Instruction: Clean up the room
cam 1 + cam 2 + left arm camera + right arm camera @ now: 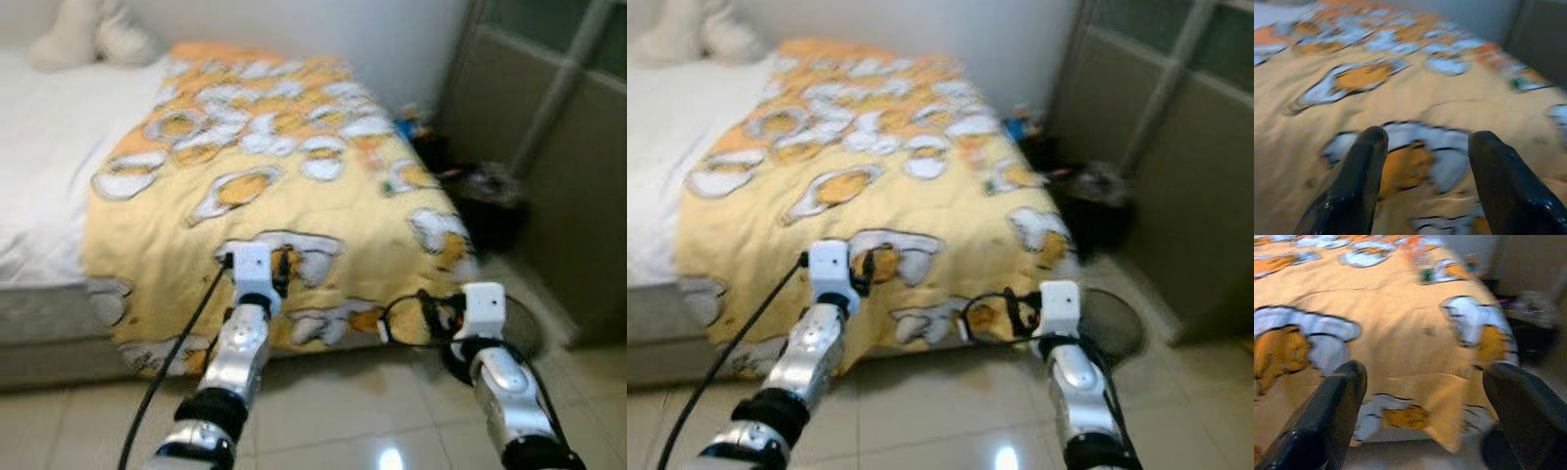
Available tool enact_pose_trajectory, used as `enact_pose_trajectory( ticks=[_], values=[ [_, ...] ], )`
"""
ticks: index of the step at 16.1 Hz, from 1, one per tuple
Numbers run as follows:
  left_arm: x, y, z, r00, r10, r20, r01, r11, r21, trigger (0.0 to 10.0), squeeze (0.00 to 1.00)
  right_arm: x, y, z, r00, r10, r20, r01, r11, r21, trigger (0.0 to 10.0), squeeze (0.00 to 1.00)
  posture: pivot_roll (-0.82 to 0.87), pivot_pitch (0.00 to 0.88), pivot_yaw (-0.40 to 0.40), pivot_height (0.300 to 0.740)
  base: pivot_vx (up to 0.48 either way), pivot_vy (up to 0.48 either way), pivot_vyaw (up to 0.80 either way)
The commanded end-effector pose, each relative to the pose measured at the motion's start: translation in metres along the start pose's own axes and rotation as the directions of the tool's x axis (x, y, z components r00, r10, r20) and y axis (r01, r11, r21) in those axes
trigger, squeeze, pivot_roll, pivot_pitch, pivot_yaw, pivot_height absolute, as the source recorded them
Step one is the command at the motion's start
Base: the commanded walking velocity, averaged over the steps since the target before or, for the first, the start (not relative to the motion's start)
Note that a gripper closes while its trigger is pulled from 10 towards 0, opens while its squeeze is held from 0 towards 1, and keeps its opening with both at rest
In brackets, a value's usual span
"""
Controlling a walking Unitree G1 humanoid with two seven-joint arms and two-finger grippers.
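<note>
A yellow blanket (294, 176) printed with orange and white cartoon figures covers the foot half of a bed and hangs over its end. Both my arms reach toward that hanging edge. My left gripper (1428, 136) is open, its fingers spread just above the blanket near an orange figure (1405, 169). Further right, my right gripper (1427, 369) is also open, facing the blanket's drooping corner (1469, 382). Neither holds anything.
White sheet (49, 147) and a pale plush toy (88, 34) lie at the bed's head. Dark clutter (490, 191) sits between the bed and a grey cabinet (578, 166). A round dark object (524, 328) rests on the tiled floor (343, 411).
</note>
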State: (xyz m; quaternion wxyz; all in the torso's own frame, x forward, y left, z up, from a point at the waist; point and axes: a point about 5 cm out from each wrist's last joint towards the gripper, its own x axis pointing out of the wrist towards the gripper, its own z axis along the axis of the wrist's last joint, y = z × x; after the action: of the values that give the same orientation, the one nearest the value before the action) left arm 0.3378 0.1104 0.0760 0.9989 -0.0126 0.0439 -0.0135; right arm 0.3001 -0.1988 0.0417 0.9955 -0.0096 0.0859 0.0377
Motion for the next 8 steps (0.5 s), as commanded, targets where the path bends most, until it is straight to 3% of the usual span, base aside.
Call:
enact_pose_trajectory(
  ticks=[1,6,7,8],
  values=[
    [0.003,-0.002,0.003,1.000,-0.008,0.000,0.008,1.000,0.005,10.0,0.00,0.001,-0.005,0.006,1.000,-0.009,0.021,0.009,1.000,-0.013,10.0,0.00,0.11,0.000,-0.048,0.740,0.480,0.000,0.47],
    [0.004,0.001,0.002,1.000,0.006,-0.006,-0.006,1.000,0.007,10.0,0.00,0.002,-0.010,0.014,0.998,-0.024,0.062,0.024,1.000,0.000,10.0,0.00,0.13,0.000,-0.059,0.740,0.480,0.000,0.43],
    [0.004,0.009,0.008,0.999,0.013,0.038,-0.015,0.999,0.038,10.0,0.00,0.000,-0.018,0.018,0.988,-0.118,0.103,0.109,0.990,0.086,10.0,0.00,0.14,0.000,-0.049,0.740,0.480,0.000,0.44],
    [0.001,0.014,0.013,0.996,-0.006,0.084,-0.001,0.996,0.085,10.0,0.00,-0.004,-0.019,0.016,0.982,-0.154,0.108,0.141,0.983,0.118,10.0,0.00,0.15,0.000,-0.039,0.740,0.480,0.000,0.44]
  ],
)
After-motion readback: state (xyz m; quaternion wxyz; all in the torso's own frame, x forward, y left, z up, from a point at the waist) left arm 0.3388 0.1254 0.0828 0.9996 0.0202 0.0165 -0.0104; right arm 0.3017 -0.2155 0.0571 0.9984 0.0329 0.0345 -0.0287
